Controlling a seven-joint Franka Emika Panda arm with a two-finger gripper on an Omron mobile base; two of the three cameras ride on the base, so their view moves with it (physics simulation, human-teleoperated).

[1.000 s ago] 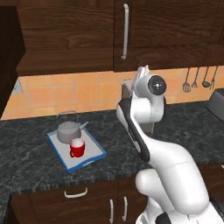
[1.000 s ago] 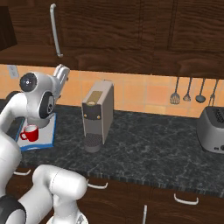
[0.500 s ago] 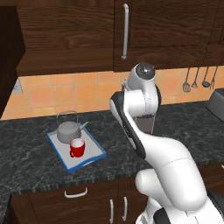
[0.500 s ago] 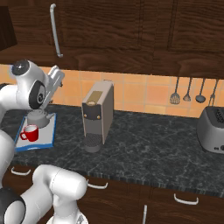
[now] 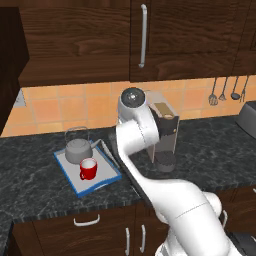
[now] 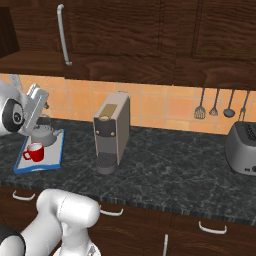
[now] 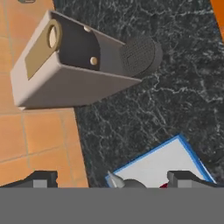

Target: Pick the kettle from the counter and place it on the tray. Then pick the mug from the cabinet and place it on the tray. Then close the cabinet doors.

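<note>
The left cabinet door (image 5: 10,65) was the thing left to deal with. It appeared to stand swung out as a dark panel at the 9 o'clock edge of the left base view (its bar handle could not be made out there). Its partner, the right cabinet door (image 5: 190,40), looked closed flush, and its silver handle (image 5: 142,35) ran straight along the 12-to-6 line.

Below the doors, the kettle (image 5: 77,150) and the red mug (image 5: 88,169) both sat inside the blue-rimmed tray (image 5: 98,185). The mug was just at the kettle's 5 o'clock. So the two carrying steps seemed done.

The tray rested on the dark stone counter (image 5: 210,150), with the coffee machine (image 5: 165,135) well off at its 3 o'clock.

The claw (image 6: 36,107) hung well above the counter, towards the right edge of the tray, with its fingers spread wide and nothing between them. In the hand view the tips framed a corner of the tray, so it was pointing down at the counter, not up at the cupboard.

In the right base view the open door showed as a dark slab towards 11 o'clock from the claw, well apart and higher. By my reckoning, the next move would need the claw to rise and swing towards that slab. It would have to come round behind the door's outer face, because a push from the hinge side would only open the door further.
</note>
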